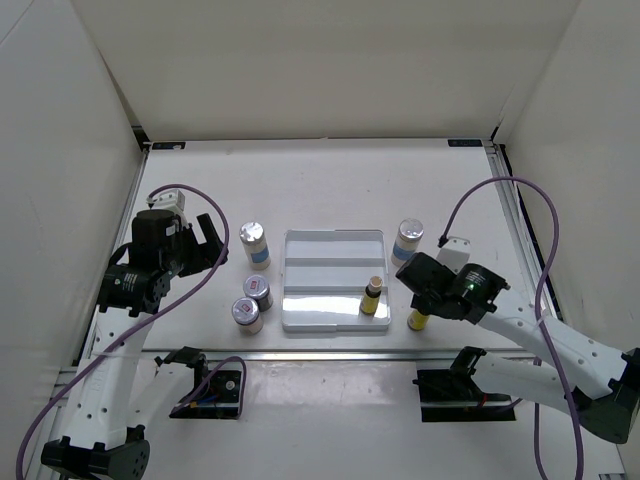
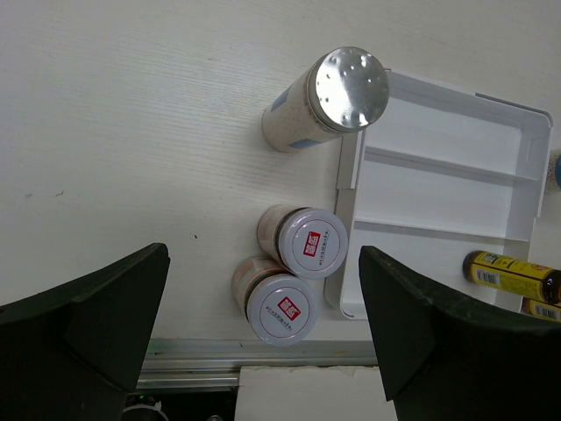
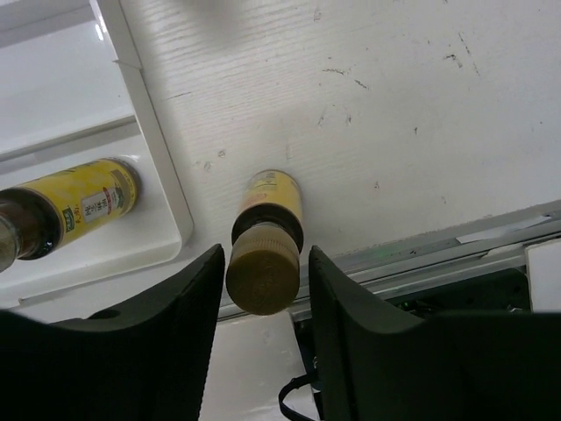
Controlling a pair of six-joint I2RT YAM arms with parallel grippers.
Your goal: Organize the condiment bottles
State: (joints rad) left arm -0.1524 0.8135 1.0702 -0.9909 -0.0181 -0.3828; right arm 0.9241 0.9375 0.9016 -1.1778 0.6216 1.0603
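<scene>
Four white shaker jars stand on the table. One with a silver lid [image 1: 255, 243] [image 2: 351, 88] is left of the white tray [image 1: 335, 245]. Two with red-marked lids [image 2: 312, 243] [image 2: 282, 309] touch each other at the tray's near left corner. The fourth [image 1: 407, 240] is right of the tray. One yellow bottle [image 1: 373, 296] [image 3: 70, 206] stands in the tray's near right corner. The other yellow bottle [image 1: 418, 320] [image 3: 273, 197] stands just right of the tray. My right gripper [image 1: 418, 300] [image 3: 265, 263] is closing, its fingers on either side of that bottle's cap. My left gripper [image 1: 212, 248] [image 2: 263, 254] is open and empty, above and left of the two jars.
The stepped tray [image 2: 438, 202] [image 3: 158, 175] has three rows. A metal rail [image 1: 330, 352] runs along the table's near edge, close in front of the right yellow bottle. White walls enclose the table at the left, right and back.
</scene>
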